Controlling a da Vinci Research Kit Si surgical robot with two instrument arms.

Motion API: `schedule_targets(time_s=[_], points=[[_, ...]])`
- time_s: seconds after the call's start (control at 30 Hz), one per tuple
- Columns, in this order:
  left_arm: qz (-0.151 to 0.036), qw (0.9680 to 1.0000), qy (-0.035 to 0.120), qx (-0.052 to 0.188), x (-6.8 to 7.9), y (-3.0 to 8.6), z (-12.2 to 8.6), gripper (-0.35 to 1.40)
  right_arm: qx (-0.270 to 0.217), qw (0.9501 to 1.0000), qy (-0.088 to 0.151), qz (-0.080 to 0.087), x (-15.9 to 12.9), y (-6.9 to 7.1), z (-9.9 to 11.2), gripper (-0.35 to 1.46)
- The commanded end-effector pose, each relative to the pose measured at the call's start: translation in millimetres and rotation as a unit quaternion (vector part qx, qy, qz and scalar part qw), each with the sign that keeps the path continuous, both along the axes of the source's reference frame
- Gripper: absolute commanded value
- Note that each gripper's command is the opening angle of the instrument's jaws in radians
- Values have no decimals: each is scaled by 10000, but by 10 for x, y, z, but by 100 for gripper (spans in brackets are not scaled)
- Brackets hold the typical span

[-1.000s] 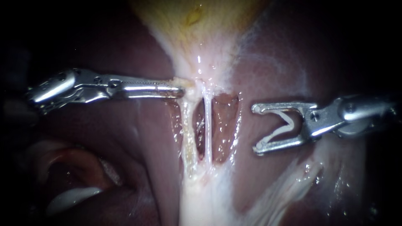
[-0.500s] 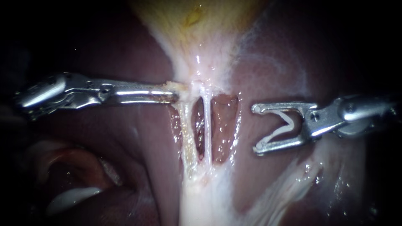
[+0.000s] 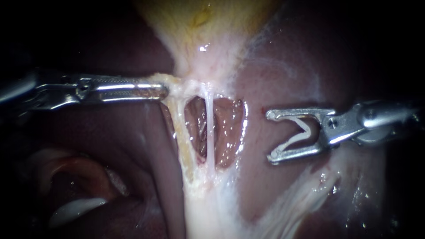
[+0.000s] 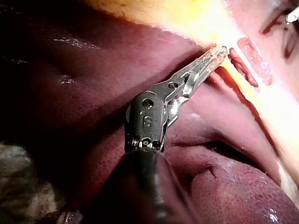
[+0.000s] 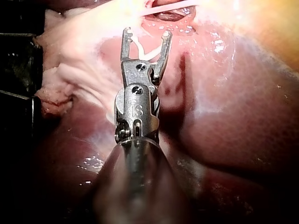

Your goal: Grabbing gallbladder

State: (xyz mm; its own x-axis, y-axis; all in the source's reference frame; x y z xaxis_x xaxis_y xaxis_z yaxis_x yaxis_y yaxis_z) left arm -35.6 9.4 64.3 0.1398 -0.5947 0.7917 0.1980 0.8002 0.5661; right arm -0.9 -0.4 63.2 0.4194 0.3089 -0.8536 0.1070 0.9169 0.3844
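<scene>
The yellowish gallbladder (image 3: 208, 26) narrows down into pale tissue. My left instrument (image 3: 164, 92) comes in level from the left, its jaws shut on the fringe of that pale tissue at the gallbladder's lower end and holding it taut to the left. In the left wrist view the left instrument (image 4: 217, 52) bites the pale edge beside the gallbladder (image 4: 187, 14). Below the grip, a thin white tube (image 3: 209, 132) and a thicker yellowish tube (image 3: 182, 132) cross an opened window over the liver. My right instrument (image 3: 271, 136) hangs apart to the right, jaws wide, gripping a white clip (image 3: 294, 135).
Dark red liver (image 3: 283, 75) surrounds the window on both sides. White fatty tissue (image 3: 212, 208) runs down from the tubes. A pale fold (image 3: 75, 208) lies at the lower left. The right wrist view shows the right instrument (image 5: 145, 32) above liver, with its clip (image 5: 145, 53).
My left instrument has drawn back to the left with the tissue in its jaws, stretching the window wider and pulling the tubes leftward. The right instrument has stayed still.
</scene>
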Motion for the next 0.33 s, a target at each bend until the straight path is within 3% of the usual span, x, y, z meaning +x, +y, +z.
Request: schedule_targets(time_s=[0.03,0.33], points=[[8,10000,0,-8,-1,-1,2,-35,0,10000,-1,2,0,0,0,50],[7,10000,2,-13,0,-1,4,-35,0,10000,-1,3,0,0,0,50]])
